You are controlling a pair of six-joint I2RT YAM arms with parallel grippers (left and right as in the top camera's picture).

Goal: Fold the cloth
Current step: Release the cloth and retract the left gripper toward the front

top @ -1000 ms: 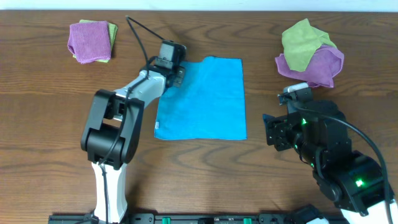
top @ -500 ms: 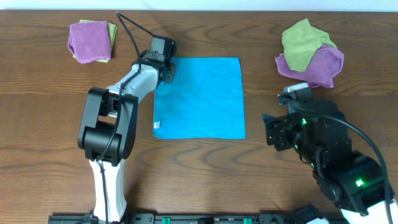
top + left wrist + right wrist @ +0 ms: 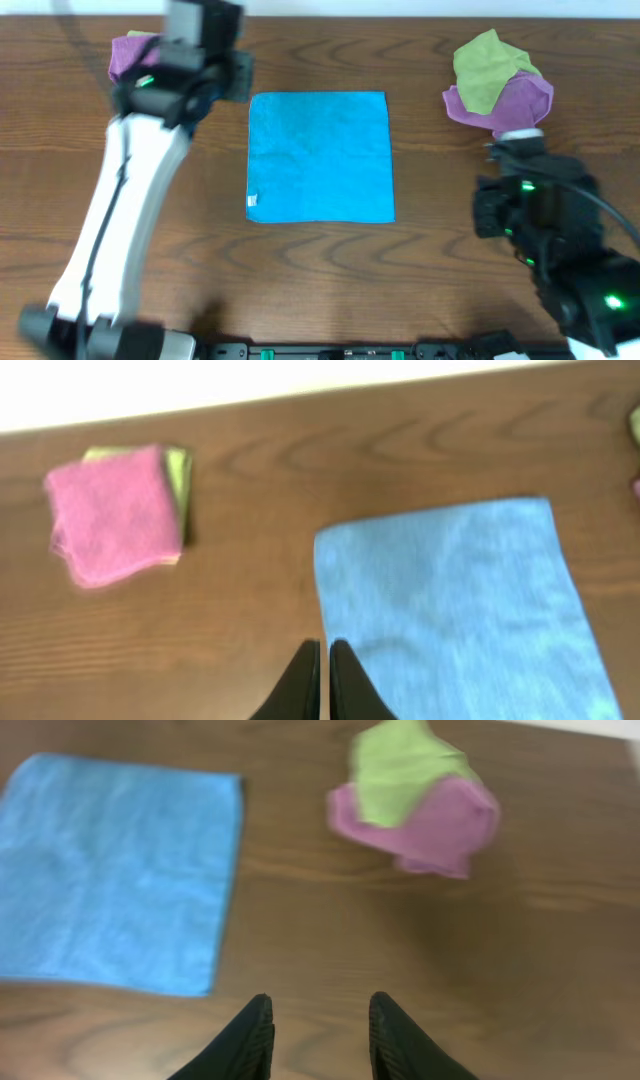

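The sky-blue cloth (image 3: 320, 155) lies flat and spread out as a square in the middle of the table, its small white tag (image 3: 252, 200) at the near left corner. It also shows in the left wrist view (image 3: 450, 610) and in the right wrist view (image 3: 110, 870). My left gripper (image 3: 238, 78) is raised above the table, off the cloth's far left corner; in its wrist view the left gripper (image 3: 322, 648) is shut and empty. My right gripper (image 3: 505, 150) is right of the cloth; in its wrist view the right gripper (image 3: 320, 1002) is open and empty over bare wood.
A folded purple cloth on a yellow-green one (image 3: 135, 55) lies at the far left, also in the left wrist view (image 3: 115, 510). A crumpled yellow-green and purple pile (image 3: 497, 85) lies at the far right, just beyond my right gripper, also in the right wrist view (image 3: 415, 805).
My left gripper has moved off the cloth's far left corner and risen up and to the left. The cloth now lies flat and square. My right arm has shifted to the right.
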